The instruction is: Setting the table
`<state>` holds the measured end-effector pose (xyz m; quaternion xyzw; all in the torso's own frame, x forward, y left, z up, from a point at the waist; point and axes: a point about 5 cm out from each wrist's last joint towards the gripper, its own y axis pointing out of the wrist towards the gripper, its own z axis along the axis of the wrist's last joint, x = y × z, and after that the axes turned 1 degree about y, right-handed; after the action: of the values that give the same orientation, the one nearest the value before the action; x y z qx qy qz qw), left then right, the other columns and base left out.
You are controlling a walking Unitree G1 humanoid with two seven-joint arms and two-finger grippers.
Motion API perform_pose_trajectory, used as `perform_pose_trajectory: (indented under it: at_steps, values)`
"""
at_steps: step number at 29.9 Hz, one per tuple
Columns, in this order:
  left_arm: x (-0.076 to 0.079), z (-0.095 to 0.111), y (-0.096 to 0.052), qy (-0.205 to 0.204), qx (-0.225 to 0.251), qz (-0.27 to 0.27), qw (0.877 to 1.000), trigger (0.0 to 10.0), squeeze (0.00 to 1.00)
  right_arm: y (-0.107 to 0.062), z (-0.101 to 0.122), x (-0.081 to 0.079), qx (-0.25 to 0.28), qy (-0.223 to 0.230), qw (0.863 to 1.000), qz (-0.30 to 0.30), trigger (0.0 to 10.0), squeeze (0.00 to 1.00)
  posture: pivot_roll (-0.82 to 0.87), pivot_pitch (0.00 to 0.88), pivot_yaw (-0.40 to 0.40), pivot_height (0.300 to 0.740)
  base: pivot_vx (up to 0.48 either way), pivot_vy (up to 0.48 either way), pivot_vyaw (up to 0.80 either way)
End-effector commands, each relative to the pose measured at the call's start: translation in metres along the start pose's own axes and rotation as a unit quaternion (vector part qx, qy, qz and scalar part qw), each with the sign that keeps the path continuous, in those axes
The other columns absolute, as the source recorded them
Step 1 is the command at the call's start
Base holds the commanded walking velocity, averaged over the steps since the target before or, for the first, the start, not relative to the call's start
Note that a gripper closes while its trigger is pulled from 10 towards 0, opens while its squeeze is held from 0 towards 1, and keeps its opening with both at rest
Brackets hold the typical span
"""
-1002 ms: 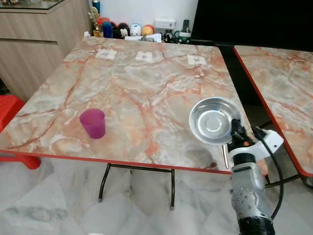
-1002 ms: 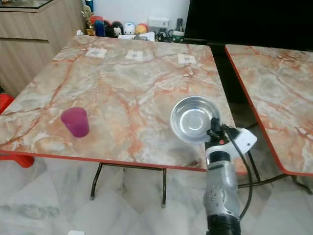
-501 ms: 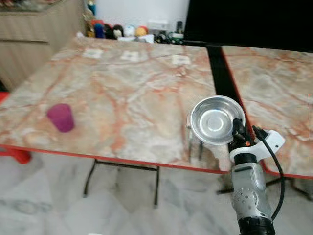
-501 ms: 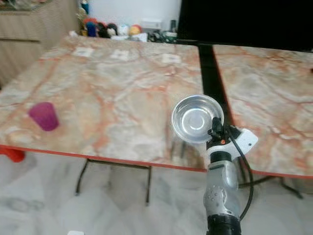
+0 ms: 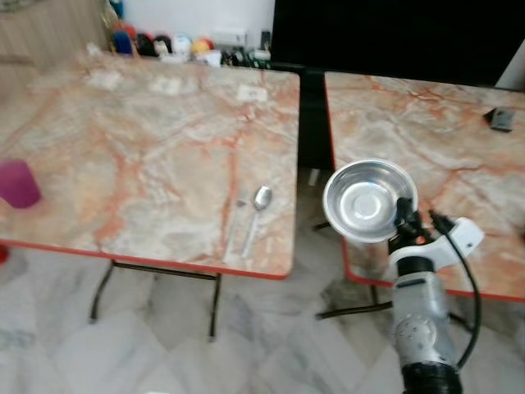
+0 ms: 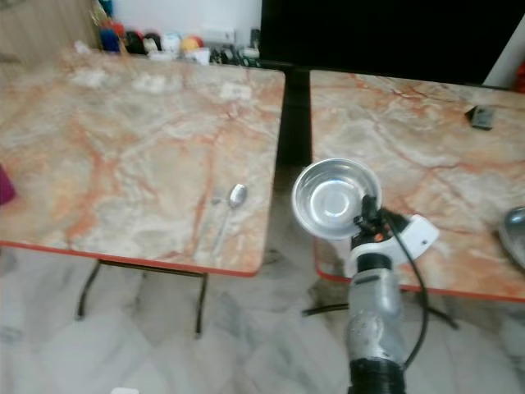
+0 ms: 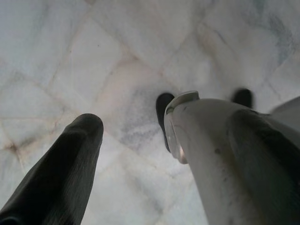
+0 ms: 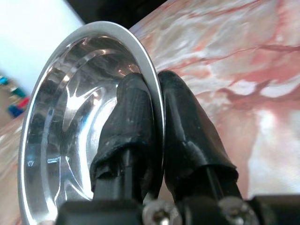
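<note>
Right gripper (image 5: 401, 215) remains clamped on steel bowl (image 5: 367, 199) rim; spoon (image 5: 256, 211) newly visible left of fingers; left gripper (image 7: 136, 136) fingers apart.

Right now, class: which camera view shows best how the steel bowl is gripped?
The right wrist view: the right gripper's fingers pinch the steel bowl by its rim, one inside, one outside. Both eye views show the bowl held up whole; the left wrist view faces floor.

Right gripper (image 5: 403, 215) clamped on rim of steel bowl (image 5: 369, 199), held over right table's left edge. Spoon (image 5: 254, 212) near left table's front edge; purple cup (image 5: 16, 183) far left.
</note>
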<state>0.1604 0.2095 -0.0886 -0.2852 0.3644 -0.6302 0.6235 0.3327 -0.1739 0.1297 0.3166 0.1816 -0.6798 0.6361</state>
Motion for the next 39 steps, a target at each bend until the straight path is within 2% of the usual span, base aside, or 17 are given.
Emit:
perform_pose_trajectory:
  at_steps: [1, 5, 8, 25, 39]
  values:
    - [0.0061, -0.0145, -0.0025, 0.008, -0.030, -0.012, 0.999, 10.0, 0.00, 0.0028, 0.0105, 0.0030, 0.017, -0.004, 1.000, -0.003, 10.0, 0.00, 0.02, 0.115, -0.055, 0.740, 0.000, -0.472, 0.00]
    - [0.0057, -0.0142, -0.0024, 0.010, -0.030, -0.012, 0.999, 10.0, 0.00, 0.0038, 0.0098, 0.0029, 0.013, 0.000, 1.000, -0.005, 10.0, 0.00, 0.02, 0.113, -0.054, 0.740, 0.000, -0.472, 0.00]
    - [0.0054, -0.0148, -0.0026, 0.011, -0.030, -0.013, 0.999, 10.0, 0.00, 0.0036, 0.0093, 0.0031, 0.013, 0.000, 1.000, -0.006, 10.0, 0.00, 0.02, 0.110, -0.052, 0.740, 0.000, -0.472, -0.73]
    - [0.0064, -0.0140, -0.0022, 0.010, -0.031, -0.013, 0.999, 10.0, 0.00, 0.0040, 0.0105, 0.0048, 0.020, -0.003, 1.000, -0.014, 10.0, 0.00, 0.02, 0.119, -0.053, 0.740, 0.000, -0.473, 0.00]
    - [0.0043, -0.0129, -0.0019, 0.002, -0.031, -0.004, 1.000, 10.0, 0.00, 0.0059, 0.0143, 0.0026, 0.034, -0.002, 0.999, -0.014, 10.0, 0.00, 0.02, 0.127, -0.051, 0.740, 0.000, 0.000, 0.00]
